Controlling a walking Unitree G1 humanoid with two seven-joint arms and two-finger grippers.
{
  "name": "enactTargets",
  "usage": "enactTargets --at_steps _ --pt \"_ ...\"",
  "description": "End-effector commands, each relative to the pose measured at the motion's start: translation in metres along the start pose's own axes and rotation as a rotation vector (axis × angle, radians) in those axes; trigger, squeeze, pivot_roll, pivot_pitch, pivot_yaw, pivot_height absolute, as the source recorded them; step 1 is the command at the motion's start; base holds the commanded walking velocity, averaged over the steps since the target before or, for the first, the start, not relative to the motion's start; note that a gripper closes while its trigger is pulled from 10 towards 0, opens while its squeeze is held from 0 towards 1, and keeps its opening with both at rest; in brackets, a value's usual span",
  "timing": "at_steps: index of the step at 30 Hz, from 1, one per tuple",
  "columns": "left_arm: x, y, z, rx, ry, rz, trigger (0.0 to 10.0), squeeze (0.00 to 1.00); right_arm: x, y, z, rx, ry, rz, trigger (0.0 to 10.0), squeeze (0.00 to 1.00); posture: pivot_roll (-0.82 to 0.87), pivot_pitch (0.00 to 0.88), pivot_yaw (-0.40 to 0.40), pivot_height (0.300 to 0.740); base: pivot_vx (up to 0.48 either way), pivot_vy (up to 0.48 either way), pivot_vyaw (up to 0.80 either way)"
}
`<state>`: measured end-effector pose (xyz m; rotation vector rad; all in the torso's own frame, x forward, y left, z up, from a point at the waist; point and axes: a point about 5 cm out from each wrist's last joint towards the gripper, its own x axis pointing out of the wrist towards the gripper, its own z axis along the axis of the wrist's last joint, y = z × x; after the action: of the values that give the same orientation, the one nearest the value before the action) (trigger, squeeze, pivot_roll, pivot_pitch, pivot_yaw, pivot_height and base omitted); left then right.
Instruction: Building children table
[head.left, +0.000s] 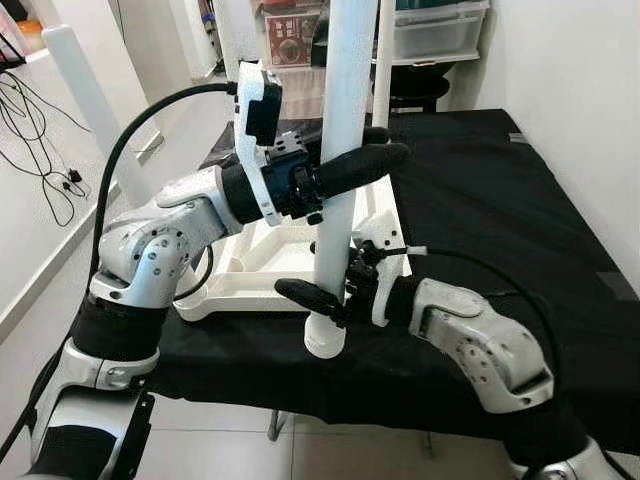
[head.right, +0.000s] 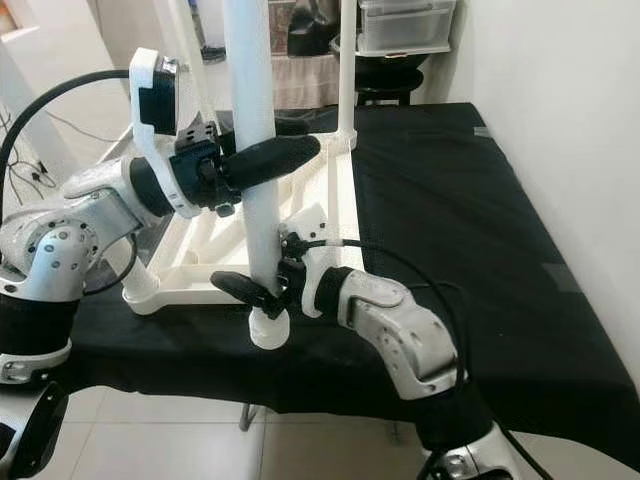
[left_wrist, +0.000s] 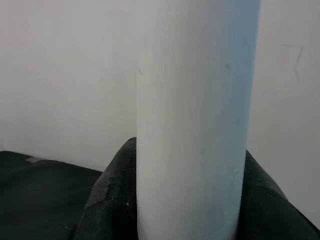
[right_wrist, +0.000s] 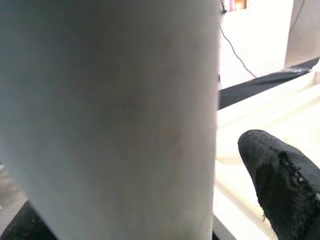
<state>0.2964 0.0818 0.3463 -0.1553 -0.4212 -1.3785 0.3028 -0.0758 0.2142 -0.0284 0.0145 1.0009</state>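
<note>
The left gripper (head.left: 362, 152) is clamped on the upright white leg (head.left: 338, 190), one black finger (head.left: 360, 168) across its front. The leg is held in the air in front of the near edge of the white tabletop (head.left: 262, 262), which lies upside down on the black-covered desk (head.left: 500, 220). Lower down, the right gripper (head.left: 318, 296) is open around the leg near its base, just above its free bottom end. Another leg (head.left: 95, 105) rises at the far left.

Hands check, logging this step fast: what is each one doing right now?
Left hand: closed on the upright white table leg, high up.
Right hand: open around the same leg, near its bottom end.
</note>
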Motion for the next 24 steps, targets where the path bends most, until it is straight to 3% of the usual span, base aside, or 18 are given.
enactTargets --at_steps 1,6,7,10,11,24 --pt "0.014 -0.011 0.005 0.004 -0.035 -0.097 0.0 0.00 0.016 0.013 -0.006 -0.021 0.031 0.056 10.0 0.00 -0.04 0.084 0.061 0.740 0.000 0.000 0.00" --pt "0.015 -0.010 0.007 0.012 -0.046 -0.096 0.0 0.00 0.021 0.014 -0.014 -0.013 0.043 0.043 10.0 0.00 -0.04 0.083 0.063 0.740 0.000 0.000 0.00" --pt "0.015 -0.010 0.008 0.012 -0.049 -0.095 0.0 0.00 0.022 0.015 -0.016 0.000 0.043 0.044 7.1 0.00 -0.04 0.085 0.065 0.740 0.000 0.000 0.00" --pt "0.015 -0.010 0.008 0.013 -0.050 -0.095 0.0 0.00 0.022 0.015 -0.017 0.004 0.041 0.044 7.1 0.00 -0.04 0.085 0.065 0.740 0.000 0.000 0.00" --pt "0.015 -0.009 0.008 0.014 -0.051 -0.095 0.0 0.00 0.023 0.016 -0.019 0.018 0.034 0.043 0.0 0.00 -0.04 0.084 0.065 0.740 0.000 0.000 0.00" --pt "0.017 -0.009 0.012 0.023 -0.070 -0.096 0.0 0.00 0.029 0.018 -0.029 0.052 0.050 0.047 0.0 0.00 -0.03 0.083 0.066 0.740 0.000 0.000 0.00"
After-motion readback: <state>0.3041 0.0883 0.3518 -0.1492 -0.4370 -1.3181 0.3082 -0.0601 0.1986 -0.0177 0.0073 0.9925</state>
